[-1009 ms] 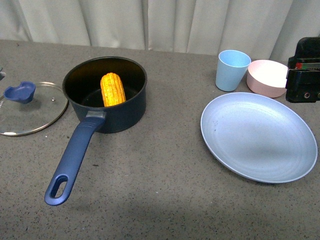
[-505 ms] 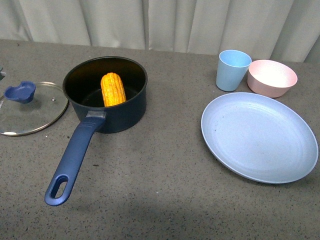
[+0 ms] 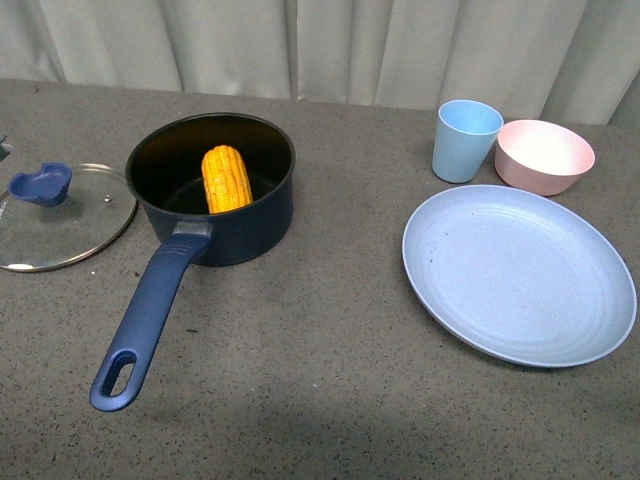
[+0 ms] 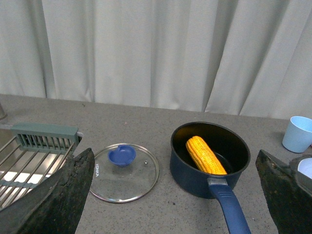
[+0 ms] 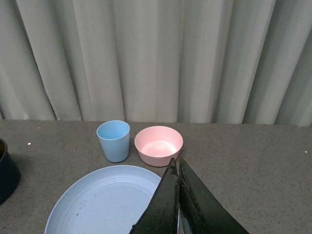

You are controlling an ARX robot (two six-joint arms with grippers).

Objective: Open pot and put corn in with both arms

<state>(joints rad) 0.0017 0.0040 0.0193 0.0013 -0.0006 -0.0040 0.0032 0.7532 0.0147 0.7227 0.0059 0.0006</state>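
Where the grey speckled bench (image 3: pixel 330 340) runs back to a wall of pale pleated curtain (image 3: pixel 330 45), a scatter of kitchenware laid out in the front view: dark blue pot (image 3: pixel 255 215) left of centre, uncovered, long handle reaching toward the camera. Inside it the corn (image 3: pixel 226 178), leaning on the black inner wall, one end up near the rim. Just left of the pot, flat on the bench and apart from it, a glass lid (image 3: pixel 70 225) with a blue knob. Off to the right a large light-blue plate (image 3: pixel 518 275), and behind it a light-blue cup (image 3: pixel 465 140) just beside a pink bowl (image 3: pixel 545 155). Neither arm visible from the front. From the left wrist, the left hand (image 4: pixel 173 195) held above the bench with fingers (image 4: pixel 53 200) spread wide at both picture edges, nothing between them, looking down on pot, corn and lid. Only there: a metal rack (image 4: pixel 29 151) with a grey-green slatted piece, beyond the lid on the side away from the pot. From the right wrist, the right hand (image 5: pixel 178 204) raised short of the plate's near rim, fingers pressed together with barely a slit, gripping nothing; cup, bowl and a sliver of the pot beyond.
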